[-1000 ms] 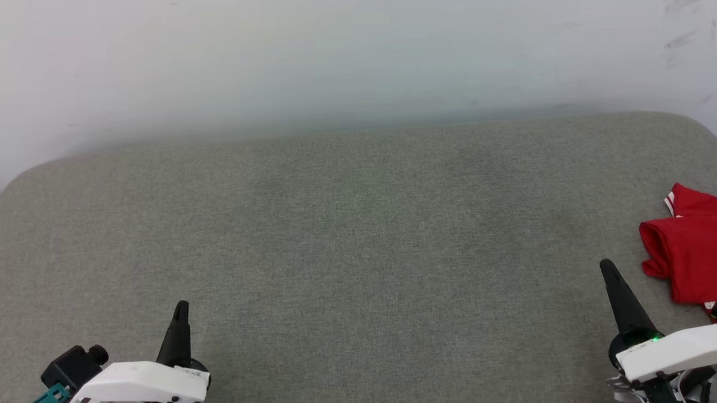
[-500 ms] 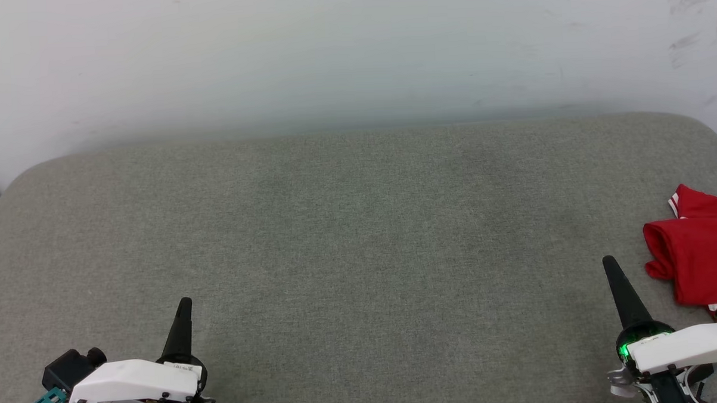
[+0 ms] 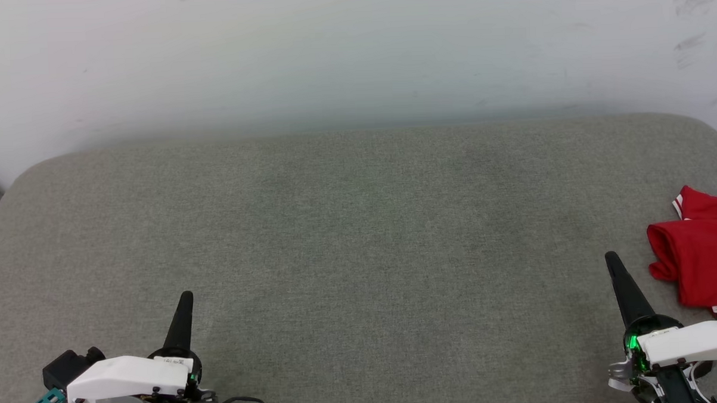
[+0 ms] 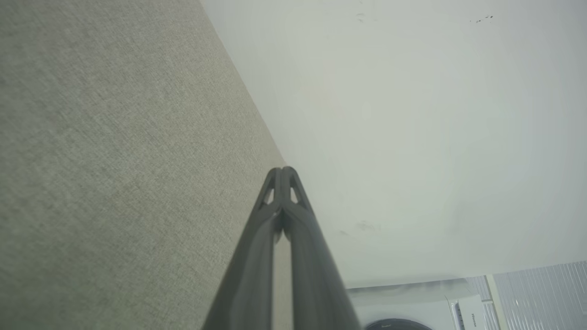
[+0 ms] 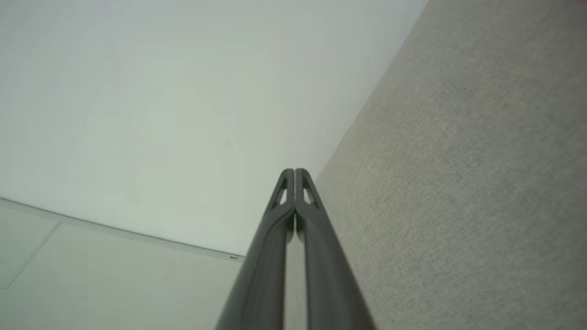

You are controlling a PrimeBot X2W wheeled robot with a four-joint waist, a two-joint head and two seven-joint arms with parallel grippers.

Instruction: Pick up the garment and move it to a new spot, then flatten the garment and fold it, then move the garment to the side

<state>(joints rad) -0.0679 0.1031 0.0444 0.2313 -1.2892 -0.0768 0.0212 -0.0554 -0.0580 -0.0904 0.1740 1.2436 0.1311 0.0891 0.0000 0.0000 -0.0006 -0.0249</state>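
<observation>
Grey pad (image 3: 360, 237), woven cover, with a pale wall (image 3: 353, 58) behind its far edge. The garment (image 3: 703, 261) lies at the pad's right edge as a compact red bundle, cut off by the frame. A rounded doubled edge faces the pad's middle, and striped trim shows at its far and near corners. No print is visible. Left gripper (image 3: 185, 298) sits at the pad's near-left corner with fingers pressed together and nothing between them. Right gripper (image 3: 610, 258) is at the pad's near-right, just inboard of the bundle and not touching it, also pressed together and empty. This fits either a shirt dropped at the pad's side waiting to be fetched, or one already folded and set aside. How tidy the hidden part is, I cannot tell. Judged handling: light, soft and limp, so it would sag and unfold from a single pinch, and the knit probably drags on the woven cover. The best hold looks like the doubled edge or the thicker striped trim, taken through all layers.
</observation>
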